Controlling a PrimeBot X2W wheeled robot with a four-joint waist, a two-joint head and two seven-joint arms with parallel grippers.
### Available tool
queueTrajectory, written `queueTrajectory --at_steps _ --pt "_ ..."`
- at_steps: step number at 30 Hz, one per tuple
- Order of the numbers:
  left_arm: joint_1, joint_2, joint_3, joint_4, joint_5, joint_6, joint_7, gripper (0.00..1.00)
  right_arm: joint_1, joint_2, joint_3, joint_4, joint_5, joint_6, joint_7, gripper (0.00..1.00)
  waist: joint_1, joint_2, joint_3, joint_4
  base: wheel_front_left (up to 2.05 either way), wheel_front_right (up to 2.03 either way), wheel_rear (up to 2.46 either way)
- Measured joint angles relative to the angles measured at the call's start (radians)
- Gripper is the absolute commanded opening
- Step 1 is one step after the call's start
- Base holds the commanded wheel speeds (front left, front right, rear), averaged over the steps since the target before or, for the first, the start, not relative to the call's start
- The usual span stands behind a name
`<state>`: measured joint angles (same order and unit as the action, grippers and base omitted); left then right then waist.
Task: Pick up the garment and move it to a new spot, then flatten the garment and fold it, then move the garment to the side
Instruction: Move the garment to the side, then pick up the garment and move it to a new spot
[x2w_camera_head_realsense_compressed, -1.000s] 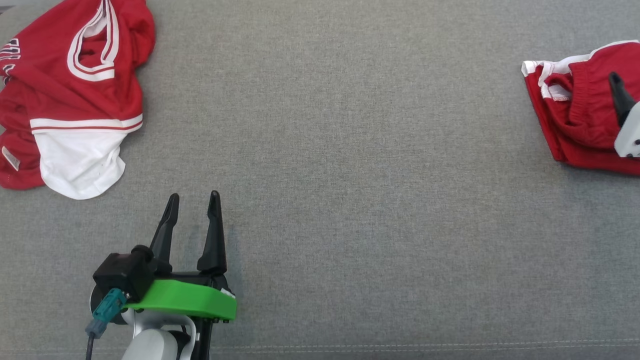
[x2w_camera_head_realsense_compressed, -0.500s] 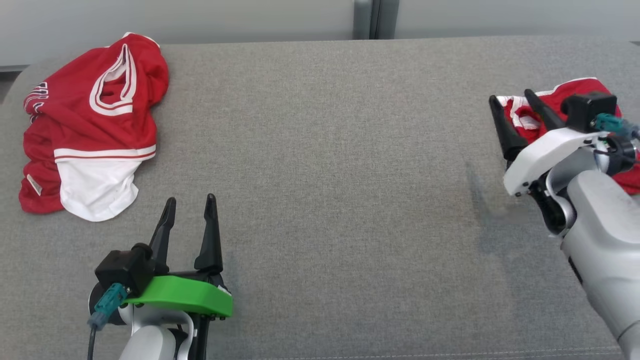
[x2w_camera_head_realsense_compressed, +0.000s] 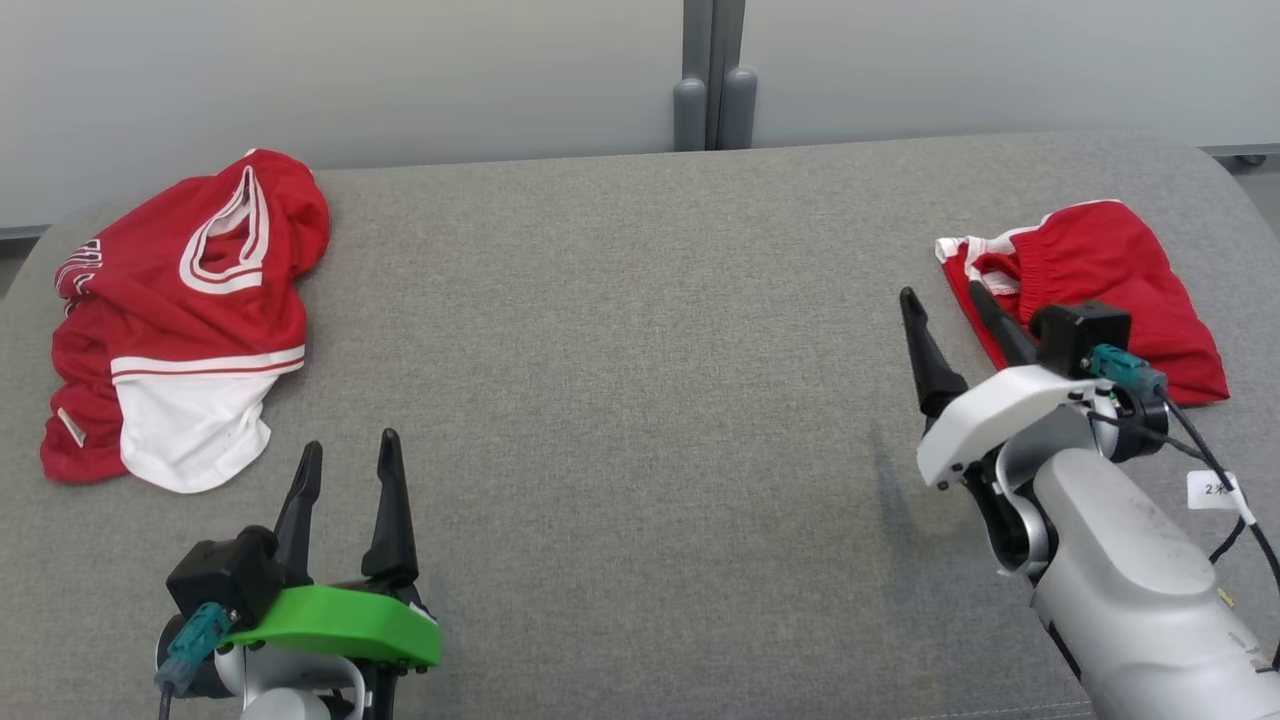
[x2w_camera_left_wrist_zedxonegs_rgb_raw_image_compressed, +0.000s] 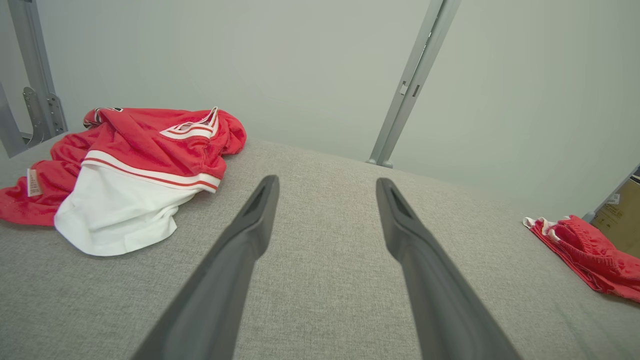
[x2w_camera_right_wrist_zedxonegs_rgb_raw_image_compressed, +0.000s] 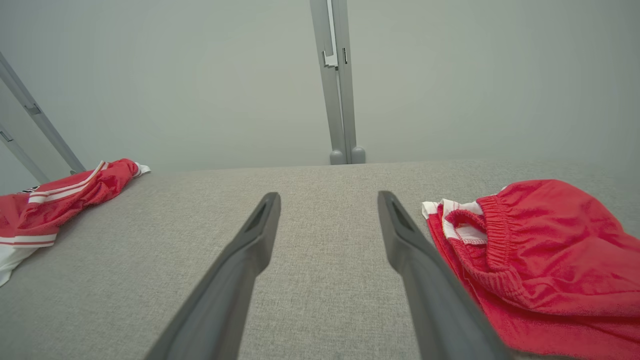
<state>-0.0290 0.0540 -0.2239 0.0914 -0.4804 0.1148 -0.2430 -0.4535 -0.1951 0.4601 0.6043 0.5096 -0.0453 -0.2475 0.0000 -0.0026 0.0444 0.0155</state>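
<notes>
Crumpled red-and-white jersey (x2w_camera_head_realsense_compressed: 180, 300) sits at the far-left corner of the grey cushion (x2w_camera_head_realsense_compressed: 640, 350). The left gripper (x2w_camera_head_realsense_compressed: 350, 445) hovers near the front-left edge, fingers spread, nothing in them. Over by the right edge, the right gripper (x2w_camera_head_realsense_compressed: 940, 293) is spread wide too and empty, just beside the red shorts (x2w_camera_head_realsense_compressed: 1110, 270) lying there folded.
</notes>
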Motion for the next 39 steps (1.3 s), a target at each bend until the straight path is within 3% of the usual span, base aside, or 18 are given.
queueTrajectory --at_steps 13,26,39 --pt "0.060 0.000 0.019 0.004 0.001 0.001 -0.005 1.00 0.143 0.024 -0.015 -0.171 -0.051 -0.053 -0.002 1.00 0.0000 0.0000 -0.039 -0.049 0.00 0.00 0.00" --pt "0.073 -0.001 0.029 0.002 0.005 0.002 -0.005 1.00 0.253 0.030 -0.045 -0.309 -0.098 -0.071 -0.004 1.00 0.0000 0.0000 -0.051 -0.058 0.00 0.00 0.00" --pt "0.077 -0.001 0.032 0.002 0.025 0.005 -0.005 1.00 0.314 0.029 -0.063 -0.371 -0.126 -0.071 -0.005 1.00 0.0000 0.0000 -0.055 -0.050 0.00 0.00 0.00"
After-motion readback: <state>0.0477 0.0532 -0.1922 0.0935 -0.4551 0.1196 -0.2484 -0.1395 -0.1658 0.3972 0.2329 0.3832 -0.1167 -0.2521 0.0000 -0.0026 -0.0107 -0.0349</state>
